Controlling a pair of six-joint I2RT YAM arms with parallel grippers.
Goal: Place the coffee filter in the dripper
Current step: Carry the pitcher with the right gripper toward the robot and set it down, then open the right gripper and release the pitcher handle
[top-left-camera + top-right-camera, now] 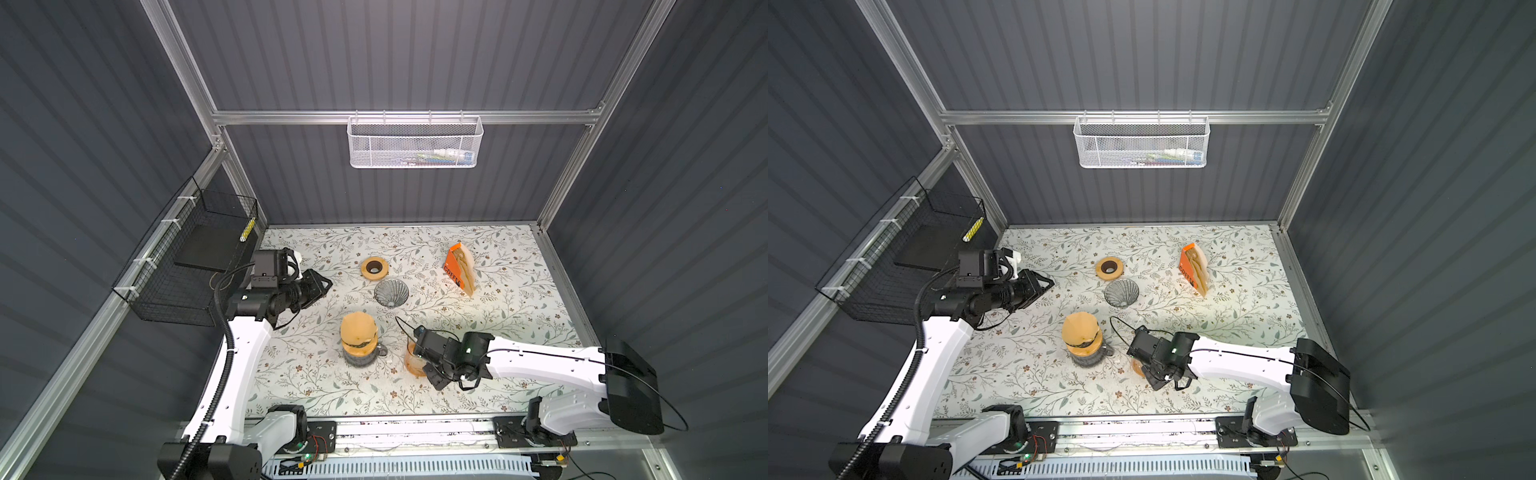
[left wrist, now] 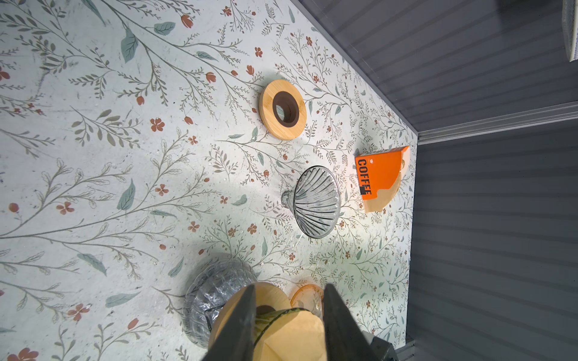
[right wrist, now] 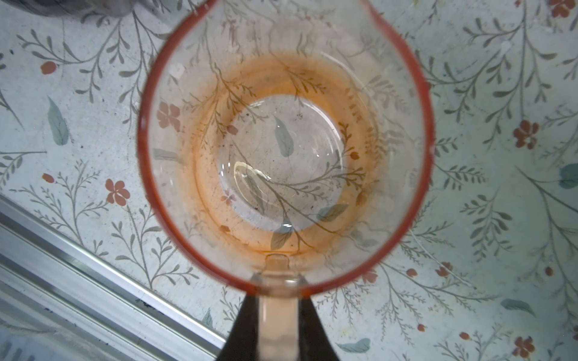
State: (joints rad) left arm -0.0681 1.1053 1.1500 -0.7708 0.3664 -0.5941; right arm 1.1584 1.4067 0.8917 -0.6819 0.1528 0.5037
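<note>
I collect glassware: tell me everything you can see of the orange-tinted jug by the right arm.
The jug is clear glass with an orange rim and orange tint around its base, a pouring lip opposite its handle. It is empty and upright, near the front of the table. The right gripper is shut on its handle.

2 drippers [image 1: 390, 293]; 2 wooden rings [image 1: 375, 266]; 1 filter box [image 1: 460, 270]; 1 carafe [image 1: 357, 360]; 1 orange jug [image 1: 410, 362]; 2 baskets [image 1: 413, 145].
</note>
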